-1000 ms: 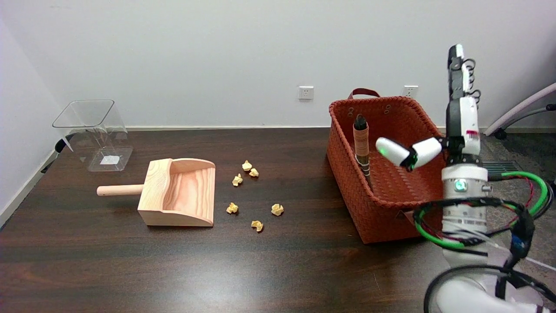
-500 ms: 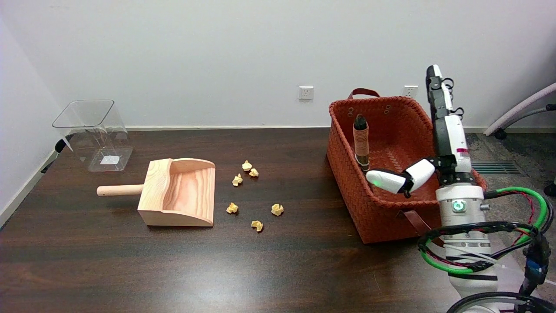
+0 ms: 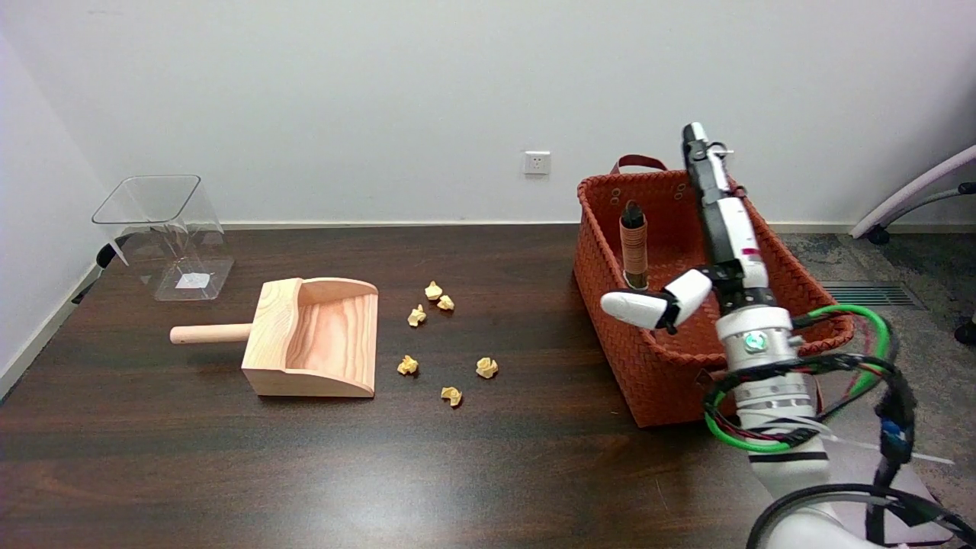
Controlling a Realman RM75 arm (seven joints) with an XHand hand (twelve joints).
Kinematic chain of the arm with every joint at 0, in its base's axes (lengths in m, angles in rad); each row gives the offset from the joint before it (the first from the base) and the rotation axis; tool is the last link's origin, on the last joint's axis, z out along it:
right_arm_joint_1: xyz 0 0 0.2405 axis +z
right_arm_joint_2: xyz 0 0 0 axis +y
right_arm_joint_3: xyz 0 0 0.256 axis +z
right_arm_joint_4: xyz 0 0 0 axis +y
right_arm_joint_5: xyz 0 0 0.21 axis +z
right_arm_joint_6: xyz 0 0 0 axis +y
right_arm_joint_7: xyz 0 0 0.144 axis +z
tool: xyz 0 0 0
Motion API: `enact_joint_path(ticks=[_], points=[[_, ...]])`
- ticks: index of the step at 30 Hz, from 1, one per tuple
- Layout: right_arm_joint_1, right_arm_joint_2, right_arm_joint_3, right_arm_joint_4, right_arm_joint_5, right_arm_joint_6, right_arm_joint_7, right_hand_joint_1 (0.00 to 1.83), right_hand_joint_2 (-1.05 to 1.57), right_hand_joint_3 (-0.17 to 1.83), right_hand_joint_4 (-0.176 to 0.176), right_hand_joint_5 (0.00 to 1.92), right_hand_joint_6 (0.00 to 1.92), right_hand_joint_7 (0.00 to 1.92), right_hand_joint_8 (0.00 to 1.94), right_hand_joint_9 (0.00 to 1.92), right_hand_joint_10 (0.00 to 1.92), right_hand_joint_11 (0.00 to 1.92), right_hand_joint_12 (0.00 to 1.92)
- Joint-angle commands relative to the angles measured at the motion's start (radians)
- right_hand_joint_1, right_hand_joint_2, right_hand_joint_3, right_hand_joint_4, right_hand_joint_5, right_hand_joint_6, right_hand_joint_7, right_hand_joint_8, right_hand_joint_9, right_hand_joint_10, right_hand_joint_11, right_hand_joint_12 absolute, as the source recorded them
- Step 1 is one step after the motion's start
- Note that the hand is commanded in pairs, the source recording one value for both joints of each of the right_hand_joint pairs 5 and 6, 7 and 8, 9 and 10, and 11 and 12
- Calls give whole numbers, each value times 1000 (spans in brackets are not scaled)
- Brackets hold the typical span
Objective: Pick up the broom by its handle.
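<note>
Head view: right hand [image 3: 705, 252], fingers spread wide and holding nothing, now shifted left over the basket [image 3: 610, 252], closing toward the upright broom handle [image 3: 633, 248].

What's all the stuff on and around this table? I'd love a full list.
Broom: one, brown handle with a dark tip, standing in the basket against its left wall.
Basket: one, rust-red woven, at the right of the table.
Dustpan: one, pale wood with a round handle pointing left, left of centre.
Paper scraps: six, yellowish, crumpled, scattered between dustpan and basket.
Clear bin: one, transparent, upright, at the far left corner.
Table: one, dark wood.
Wall sockets: two, white, on the back wall.
Chair: part of one, grey, far right.
Right hand: one, black and white, fingers apart, holding nothing, above the basket to the right of the broom.
</note>
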State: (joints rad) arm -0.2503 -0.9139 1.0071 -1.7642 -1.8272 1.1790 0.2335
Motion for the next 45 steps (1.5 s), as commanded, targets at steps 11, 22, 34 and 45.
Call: enact_joint_path(ticks=[11, 22, 34, 45], points=[[127, -44, -49, 165, 121, -94, 22, 1061, -549, 982, 0, 0, 0, 59, 59, 0, 0, 0, 0], [131, -49, -46, 180, 114, -89, 103, 1060, -396, 949, 0, 222, 222, 372, 372, 222, 222, 222, 222], [132, -49, -53, 133, 121, -124, 103, 1078, -172, 807, 0, 468, 468, 1019, 1019, 468, 468, 468, 468], [145, -66, -52, 105, 121, -173, 103, 1035, 9, 879, 0, 1056, 1056, 1513, 1513, 1056, 1056, 1056, 1056]])
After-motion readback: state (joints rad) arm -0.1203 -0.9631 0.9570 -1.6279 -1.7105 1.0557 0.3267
